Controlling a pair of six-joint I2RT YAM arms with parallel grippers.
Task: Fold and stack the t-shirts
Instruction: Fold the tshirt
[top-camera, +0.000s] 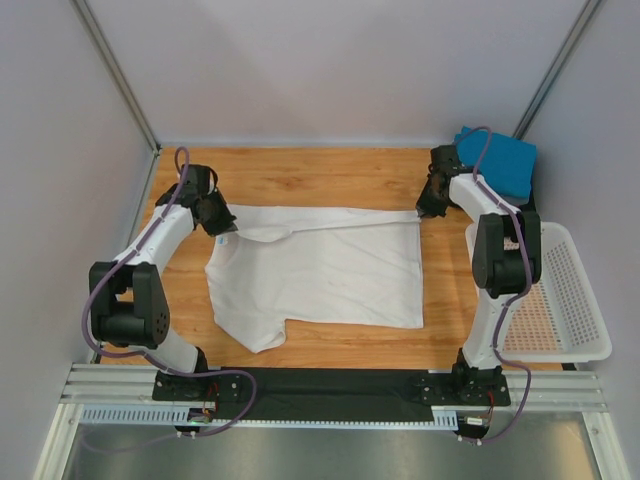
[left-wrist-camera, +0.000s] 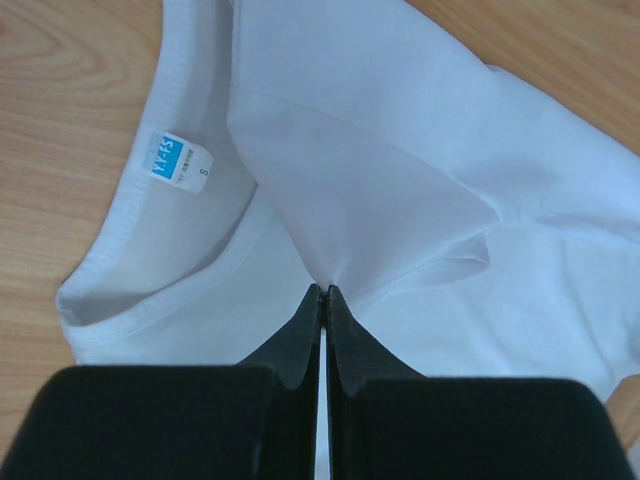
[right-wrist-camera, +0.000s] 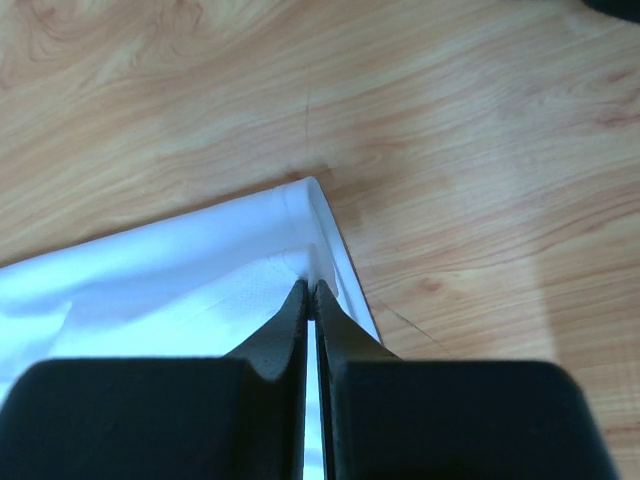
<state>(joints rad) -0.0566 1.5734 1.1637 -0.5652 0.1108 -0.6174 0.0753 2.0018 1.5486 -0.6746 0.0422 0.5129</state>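
Observation:
A large white t-shirt (top-camera: 320, 270) lies spread on the wooden table, its far edge folded over towards the middle. My left gripper (top-camera: 222, 224) is shut on a fold of the white t-shirt (left-wrist-camera: 400, 150) near the collar, whose blue size label (left-wrist-camera: 165, 160) shows. My right gripper (top-camera: 428, 207) is shut on the white t-shirt's far right corner (right-wrist-camera: 300, 215), by the hem. A folded bright blue t-shirt (top-camera: 500, 160) lies at the far right corner behind the right arm. The black t-shirt shows under the blue one; the grey t-shirt is out of view.
A white perforated plastic basket (top-camera: 575, 300) stands at the table's right edge beside the right arm. Grey walls close in the left, far and right sides. Bare wood (top-camera: 320, 175) shows beyond the shirt.

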